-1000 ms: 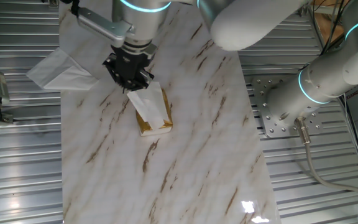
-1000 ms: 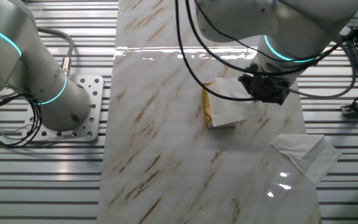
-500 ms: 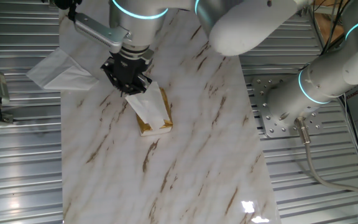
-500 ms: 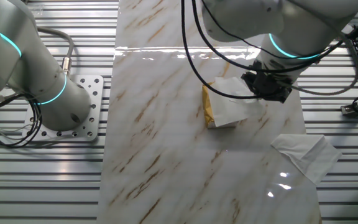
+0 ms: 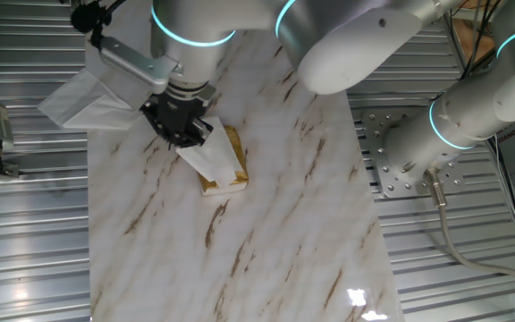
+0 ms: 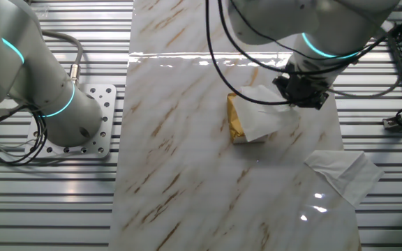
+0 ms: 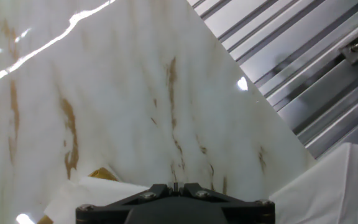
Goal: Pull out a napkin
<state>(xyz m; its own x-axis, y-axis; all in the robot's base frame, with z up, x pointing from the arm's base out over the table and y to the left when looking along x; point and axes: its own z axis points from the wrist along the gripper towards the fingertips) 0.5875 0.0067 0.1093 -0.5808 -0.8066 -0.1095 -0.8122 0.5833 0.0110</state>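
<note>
The napkin (image 5: 211,159) is a thin white tissue that sticks out of the yellow-gold packet (image 5: 233,147) in the middle of the marble table. My gripper (image 5: 184,134) is shut on the napkin's far end and holds it stretched away from the packet. In the other fixed view the gripper (image 6: 300,94) is right of the packet (image 6: 234,123), with the napkin (image 6: 260,115) spread between them. In the hand view the jaws (image 7: 174,186) are pressed together, and the napkin (image 7: 98,193) shows at the lower left.
A larger white paper with a pointed fold (image 5: 83,100) lies at the table's edge beyond the gripper; it also shows in the other fixed view (image 6: 340,174) and in the hand view (image 7: 340,186). Ribbed metal flooring surrounds the marble table (image 5: 266,224). A second arm's base (image 5: 409,152) stands beside the table.
My gripper has moved a little sideways and down, and the napkin has shifted slightly with it.
</note>
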